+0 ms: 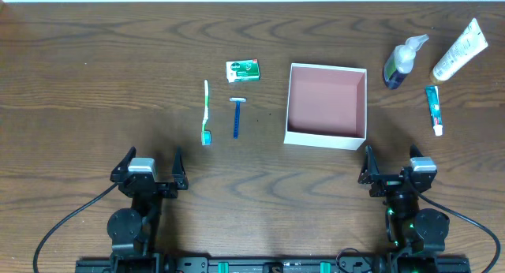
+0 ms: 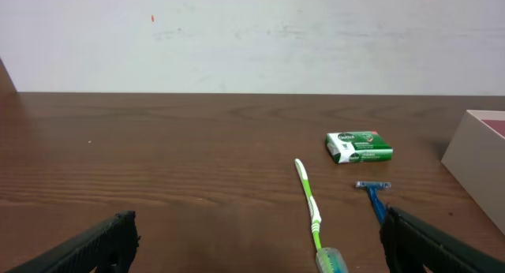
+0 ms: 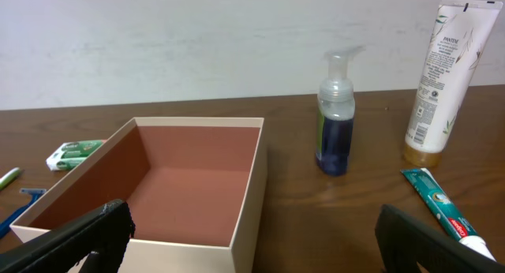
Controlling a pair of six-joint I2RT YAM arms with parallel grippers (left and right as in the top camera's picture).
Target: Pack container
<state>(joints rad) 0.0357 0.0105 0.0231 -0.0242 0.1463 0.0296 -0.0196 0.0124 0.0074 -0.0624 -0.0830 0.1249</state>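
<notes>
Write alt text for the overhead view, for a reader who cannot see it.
An empty open-top container sits centrally, soap packet, toothbrush and razor to its left, pump bottle, white tube and toothpaste to its right. The left hand and right hand are open.

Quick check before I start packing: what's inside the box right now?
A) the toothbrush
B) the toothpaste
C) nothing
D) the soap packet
C: the container shows a bare pink-brown floor in the overhead and right wrist views. The toothbrush, razor and soap packet lie on the table to its left, and the toothpaste, pump bottle and white tube to its right.
</notes>
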